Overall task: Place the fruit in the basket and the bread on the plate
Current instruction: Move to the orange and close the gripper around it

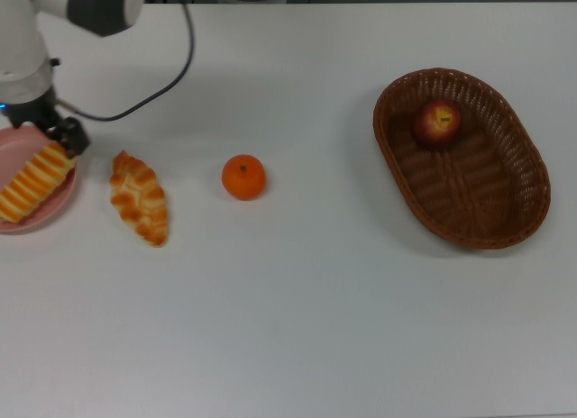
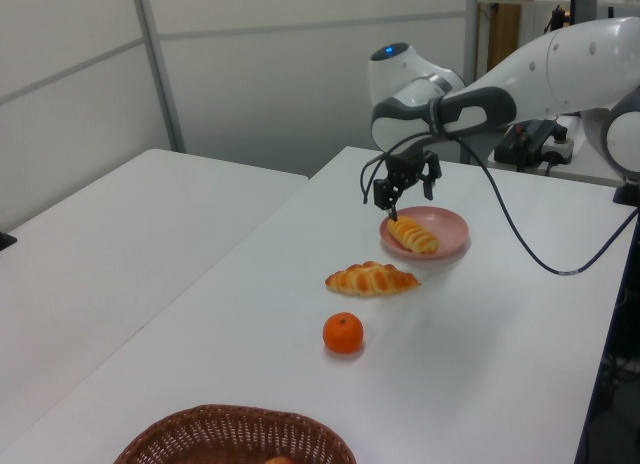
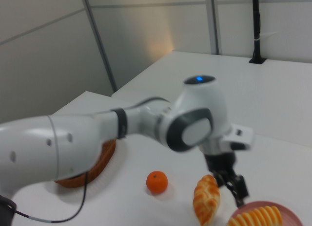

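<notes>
Basket (image 2: 235,434) cut off, left view.

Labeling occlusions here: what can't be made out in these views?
- Apple: hidden in the left view, where the bottom edge cuts the basket.
- Basket in the right view: mostly behind the arm.
- Plate: cut by the right view's bottom edge; the top view's left edge also clips it.

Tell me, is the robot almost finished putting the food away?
About halfway. Done: the apple sits in the basket, and the striped loaf lies on the pink plate. The gripper is open above the plate, holding nothing. Left on the table: the mandarin for the basket and the braided twist for the plate.
</notes>
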Tool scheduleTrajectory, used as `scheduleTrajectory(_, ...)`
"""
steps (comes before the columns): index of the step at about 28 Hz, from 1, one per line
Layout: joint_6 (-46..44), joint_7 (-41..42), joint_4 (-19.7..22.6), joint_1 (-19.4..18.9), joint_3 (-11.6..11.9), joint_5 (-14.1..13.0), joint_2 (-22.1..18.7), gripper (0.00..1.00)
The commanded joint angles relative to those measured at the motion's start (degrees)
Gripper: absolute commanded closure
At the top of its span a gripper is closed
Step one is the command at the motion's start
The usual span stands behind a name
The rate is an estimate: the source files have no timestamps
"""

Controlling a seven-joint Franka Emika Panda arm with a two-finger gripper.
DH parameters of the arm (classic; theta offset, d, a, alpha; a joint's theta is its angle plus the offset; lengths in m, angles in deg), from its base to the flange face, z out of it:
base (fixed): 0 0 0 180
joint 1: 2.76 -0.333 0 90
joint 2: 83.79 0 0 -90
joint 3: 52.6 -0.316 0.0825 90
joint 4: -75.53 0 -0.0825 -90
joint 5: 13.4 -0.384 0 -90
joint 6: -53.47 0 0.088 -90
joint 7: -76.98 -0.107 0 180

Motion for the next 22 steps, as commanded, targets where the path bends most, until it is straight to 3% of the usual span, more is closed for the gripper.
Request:
scheduleTrajectory(1,-5.3,6.1,2.8,-6.0,-0.5,-1.6,-3.4,0.0)
scheduleTrajectory(7,-4.9,5.9,4.4,-12.8,-0.5,-1.8,-3.1,0.0)
scheduleTrajectory(10,-4.8,4.5,4.7,-15.7,-0.5,-3.5,-2.9,0.0)
scheduleTrajectory(22,-0.3,0.0,9.6,-21.9,-0.4,-3.1,-2.6,0.0)
